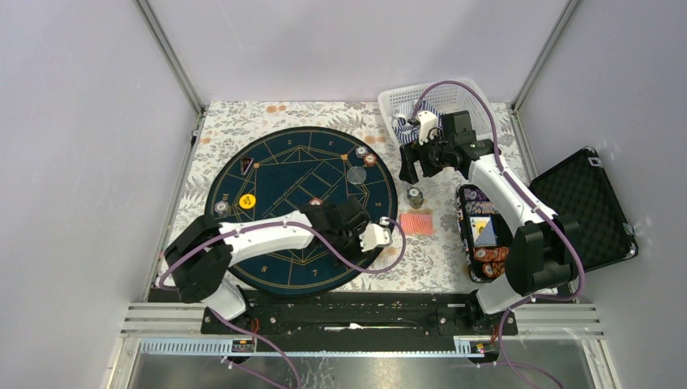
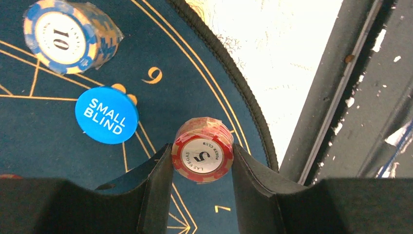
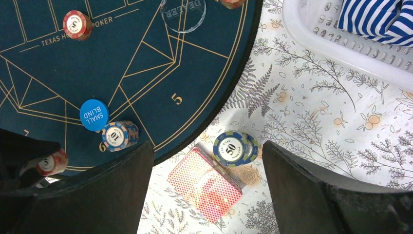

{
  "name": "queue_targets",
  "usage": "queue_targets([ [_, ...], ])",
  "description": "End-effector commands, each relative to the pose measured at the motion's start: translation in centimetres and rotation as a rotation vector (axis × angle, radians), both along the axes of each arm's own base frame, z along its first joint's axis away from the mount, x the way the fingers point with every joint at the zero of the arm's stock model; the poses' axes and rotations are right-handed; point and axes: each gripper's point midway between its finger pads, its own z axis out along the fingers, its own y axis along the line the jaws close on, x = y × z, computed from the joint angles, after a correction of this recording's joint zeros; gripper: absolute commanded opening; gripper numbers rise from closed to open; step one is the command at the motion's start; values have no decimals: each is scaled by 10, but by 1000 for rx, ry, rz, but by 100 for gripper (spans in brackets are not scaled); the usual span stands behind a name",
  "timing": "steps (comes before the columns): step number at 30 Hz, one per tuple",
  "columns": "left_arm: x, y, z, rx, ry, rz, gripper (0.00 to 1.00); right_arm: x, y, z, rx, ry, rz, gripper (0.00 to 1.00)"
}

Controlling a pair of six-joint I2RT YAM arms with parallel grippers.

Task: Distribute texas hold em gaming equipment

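Left pincer is clamping a red chip stack between both fingers at the mat's near-right rim. Just beyond it I am seeing a blue disc lying flat, with a blue chip stack past that. Farther off, the right pincer is hanging spread wide above the card deck and a dark chip stack, which are sitting just beside each other on the tablecloth.

Blue disc says SMALL BLIND, clear disc DEALER; blue stack shows 10, red stack 5, dark stack 50.
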Motion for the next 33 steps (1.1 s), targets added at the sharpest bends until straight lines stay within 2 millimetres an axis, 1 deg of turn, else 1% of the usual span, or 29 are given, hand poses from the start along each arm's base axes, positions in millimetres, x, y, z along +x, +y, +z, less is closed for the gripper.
queue_targets([
  [1,18,-28,5,-64,-54,52,32,5,-3,14,16,-49,-16,89],
  [7,30,-42,-5,-53,-68,81,32,5,-2,13,19,-46,-13,89],
  [10,35,-44,-8,-44,-82,86,32,4,-4,11,16,-44,-15,89],
  [20,46,-55,-15,-47,-102,98,33,4,-2,8,20,-33,-8,89],
  [25,53,-59,-14,-51,-128,99,33,4,-4,8,17,-36,-10,89],
  [28,56,-59,-14,-48,-141,106,36,4,-3,7,18,-34,-10,89],
  [30,61,-58,-13,-44,-158,120,39,4,-3,7,18,-35,-8,89],
  [33,61,-58,-9,-48,-150,128,46,3,-3,7,21,-34,-5,89],
])
